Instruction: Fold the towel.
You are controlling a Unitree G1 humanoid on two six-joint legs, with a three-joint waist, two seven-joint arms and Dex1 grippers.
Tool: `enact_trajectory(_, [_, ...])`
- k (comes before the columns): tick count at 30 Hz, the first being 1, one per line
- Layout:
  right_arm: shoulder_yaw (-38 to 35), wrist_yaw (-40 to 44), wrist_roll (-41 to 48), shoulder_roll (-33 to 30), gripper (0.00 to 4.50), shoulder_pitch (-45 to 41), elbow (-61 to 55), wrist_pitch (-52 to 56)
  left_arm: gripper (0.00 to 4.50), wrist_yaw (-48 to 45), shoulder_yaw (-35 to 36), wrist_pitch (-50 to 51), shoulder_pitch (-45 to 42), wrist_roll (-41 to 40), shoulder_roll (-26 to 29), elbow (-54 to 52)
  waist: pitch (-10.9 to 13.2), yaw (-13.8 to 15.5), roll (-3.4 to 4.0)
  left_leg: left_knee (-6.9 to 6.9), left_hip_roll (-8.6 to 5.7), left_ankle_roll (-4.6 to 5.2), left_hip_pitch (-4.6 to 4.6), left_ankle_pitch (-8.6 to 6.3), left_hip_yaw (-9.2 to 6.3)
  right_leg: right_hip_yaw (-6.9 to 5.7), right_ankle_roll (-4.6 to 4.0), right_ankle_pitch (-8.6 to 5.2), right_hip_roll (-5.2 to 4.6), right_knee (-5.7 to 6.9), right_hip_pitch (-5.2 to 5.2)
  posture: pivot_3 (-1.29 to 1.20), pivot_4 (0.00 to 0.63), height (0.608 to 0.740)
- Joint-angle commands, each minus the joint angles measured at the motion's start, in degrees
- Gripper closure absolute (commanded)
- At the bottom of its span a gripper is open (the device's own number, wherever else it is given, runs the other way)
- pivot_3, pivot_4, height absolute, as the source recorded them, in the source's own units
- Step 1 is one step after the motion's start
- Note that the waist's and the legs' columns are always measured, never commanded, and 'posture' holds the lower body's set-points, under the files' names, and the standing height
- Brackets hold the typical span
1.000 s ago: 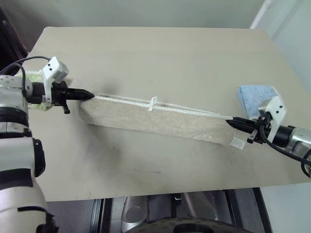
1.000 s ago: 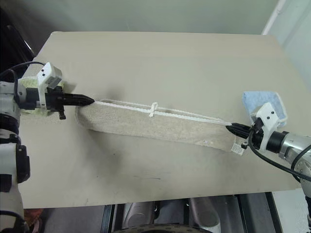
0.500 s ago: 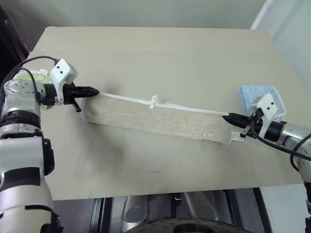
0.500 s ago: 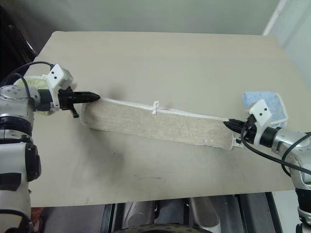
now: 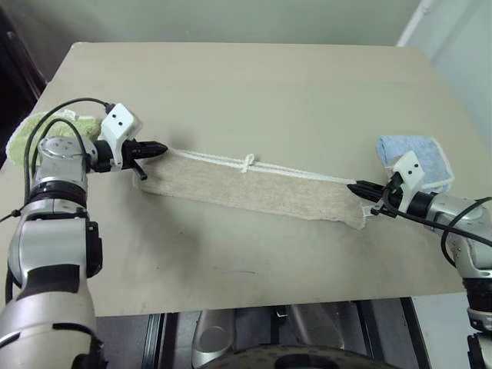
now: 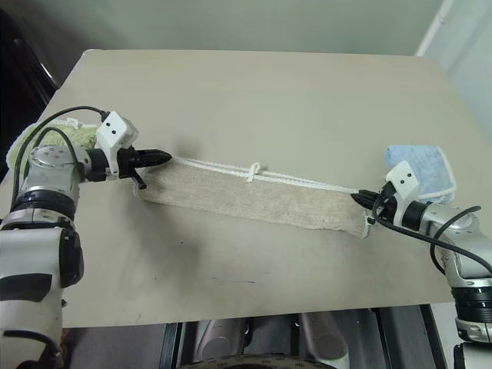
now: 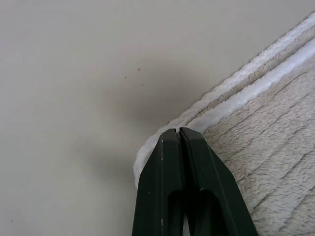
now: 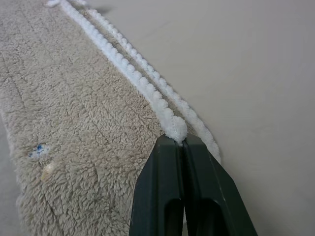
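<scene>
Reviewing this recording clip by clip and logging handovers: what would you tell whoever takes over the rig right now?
Left claw: shut on the left end corner of the beige ribbed terry towel with white stitched border.
Right claw: shut on the towel's right end corner, at the white border.
Towel: already folded once into a long narrow strip, stretched between the two claws across the tan table, white loop on its far edge.
Fluffy green cloth sits at the table's left edge, folded light blue cloth at the right; leave both.
Left to do: probably bring the ends together for the next fold, then release.
</scene>
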Motion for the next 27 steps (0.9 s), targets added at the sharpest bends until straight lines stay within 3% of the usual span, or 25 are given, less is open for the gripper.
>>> enact_trajectory(1, [-1.1, -0.1, -1.1, 0.2, 4.50, -1.8, 1.3, -1.9, 4.43, 0.6, 1.2, -1.4, 0.5, 0.3, 0.4, -0.3, 0.0, 0.0, 0.00, 0.00, 0.00, 0.00, 0.01, 0.00, 0.00, 0.00, 0.00, 0.00, 0.00, 0.00, 0.01, 0.00, 0.150, 0.703])
enact_trajectory(17, [1.3, 0.5, -4.5, 2.9, 4.50, -7.2, 9.5, -6.4, 4.43, 12.8, 2.5, -4.7, 1.4, 1.7, -1.0, 0.4, 0.0, -0.1, 0.00, 0.00, 0.00, 0.02, 0.02, 0.01, 0.01, 0.01, 0.02, 0.02, -0.02, 0.00, 0.01, 0.00, 0.150, 0.703])
enact_trajectory(21, [0.9, -0.2, -5.0, 4.0, 4.50, -7.0, 10.2, -7.8, 4.43, 10.9, 2.8, -4.4, 2.0, 1.4, -1.8, 0.3, 0.0, -0.1, 0.00, 0.00, 0.01, 0.02, 0.02, 0.02, 0.02, 0.00, 0.02, 0.02, -0.02, 0.00, 0.01, 0.00, 0.150, 0.703])
enact_trajectory(26, [-0.7, 5.7, 1.3, 3.6, 4.50, -6.8, 8.4, -2.0, 3.13, 8.1, 3.5, -3.1, 2.8, 1.1, -1.4, 0.3, 0.0, -0.1, 0.00, 0.00, 0.00, 0.02, 0.01, 0.02, 0.03, 0.00, 0.02, 0.02, -0.02, 0.00, 0.00, 0.00, 0.150, 0.703])
enact_trajectory(27, [-1.5, 5.9, 2.2, 3.9, 4.02, -6.8, 8.1, -1.8, 2.77, 8.0, 3.8, -3.0, 2.8, 0.9, -1.4, 0.2, 0.0, -0.1, 0.00, 0.00, 0.00, 0.02, 0.01, 0.02, 0.05, 0.00, 0.02, 0.02, -0.02, 0.00, 0.01, 0.00, 0.150, 0.703])
